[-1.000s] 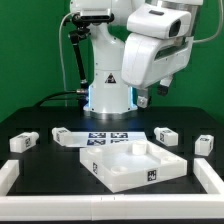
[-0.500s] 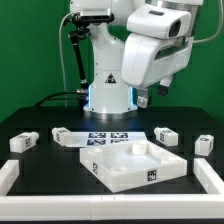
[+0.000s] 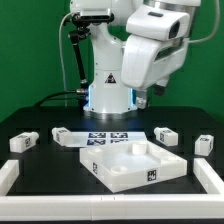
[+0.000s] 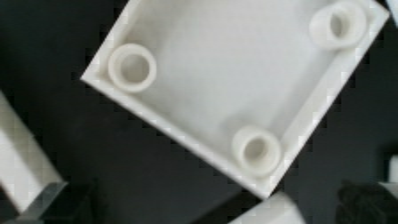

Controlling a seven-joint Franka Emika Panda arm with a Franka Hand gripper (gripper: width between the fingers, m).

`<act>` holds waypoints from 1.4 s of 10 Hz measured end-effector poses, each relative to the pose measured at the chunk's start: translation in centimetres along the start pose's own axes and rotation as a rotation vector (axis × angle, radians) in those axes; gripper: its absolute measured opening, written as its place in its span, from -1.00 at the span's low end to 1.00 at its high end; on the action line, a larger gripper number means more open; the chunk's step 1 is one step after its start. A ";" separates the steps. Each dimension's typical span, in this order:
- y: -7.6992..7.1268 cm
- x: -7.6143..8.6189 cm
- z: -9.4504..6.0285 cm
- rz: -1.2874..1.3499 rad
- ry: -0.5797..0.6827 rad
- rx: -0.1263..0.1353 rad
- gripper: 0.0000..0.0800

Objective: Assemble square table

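Note:
The white square table top (image 3: 128, 164) lies on the black table in the middle, rim up, a tag on its front side. In the wrist view the table top (image 4: 222, 85) fills the frame, with three round corner holes showing. Several short white legs lie loose around it: one (image 3: 22, 142) at the exterior view's left, one (image 3: 68, 132) behind it, one (image 3: 165, 135) and one (image 3: 204, 143) at the right. My gripper (image 3: 141, 97) hangs high above the top, behind its far edge. It is empty, and its dark fingertips (image 4: 36, 205) stand wide apart.
The marker board (image 3: 108, 138) lies flat behind the table top. A low white border rail shows at the front left (image 3: 8, 176) and front right (image 3: 211, 178). The robot base (image 3: 108, 95) stands at the back. A white piece (image 4: 18, 150) shows at the wrist view's edge.
The arm's wrist has shifted slightly sideways. The table top and the legs have not moved.

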State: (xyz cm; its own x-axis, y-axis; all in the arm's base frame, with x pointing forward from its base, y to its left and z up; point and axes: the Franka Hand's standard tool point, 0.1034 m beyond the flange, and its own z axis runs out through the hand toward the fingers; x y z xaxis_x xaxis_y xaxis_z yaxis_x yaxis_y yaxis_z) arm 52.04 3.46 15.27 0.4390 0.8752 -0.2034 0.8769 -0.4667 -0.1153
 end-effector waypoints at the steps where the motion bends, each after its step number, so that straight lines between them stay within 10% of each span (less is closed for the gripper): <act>1: -1.2 -1.8 0.6 -0.034 -0.011 0.011 0.62; 4: -4.1 -6.4 3.9 -0.432 0.015 0.013 0.62; 9: -4.1 -6.5 4.1 -0.716 0.013 0.021 0.62; 14: -4.9 -6.3 10.7 -1.077 0.097 0.150 0.62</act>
State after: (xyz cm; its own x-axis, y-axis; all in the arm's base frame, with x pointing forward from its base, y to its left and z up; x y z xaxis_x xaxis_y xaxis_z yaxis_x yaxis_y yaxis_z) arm 42.83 -1.13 6.67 -0.5256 0.8370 0.1521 0.7805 0.5456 -0.3053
